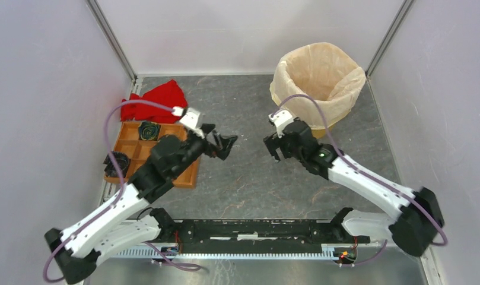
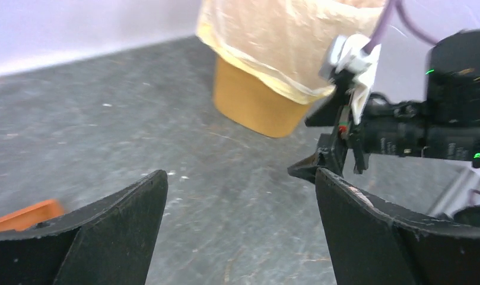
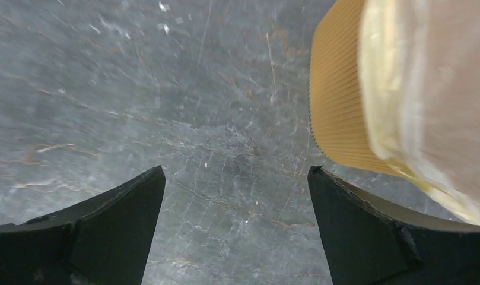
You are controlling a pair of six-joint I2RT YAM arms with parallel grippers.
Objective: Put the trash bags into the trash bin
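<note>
Plastic: one bag (image 1: pixel 320 68) inside one bin (image 2: pixel 255 104)

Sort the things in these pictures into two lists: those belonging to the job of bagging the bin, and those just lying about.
Belong to the job:
- trash bag, lining the bin and folded over its rim
- trash bin
- left gripper and right gripper, both open and empty

Just lying about:
- red cloth
- orange compartment tray

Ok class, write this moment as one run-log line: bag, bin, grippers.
trash bag: lining trash bin, folded over rim | left gripper: open, empty | right gripper: open, empty, beside trash bin
</note>
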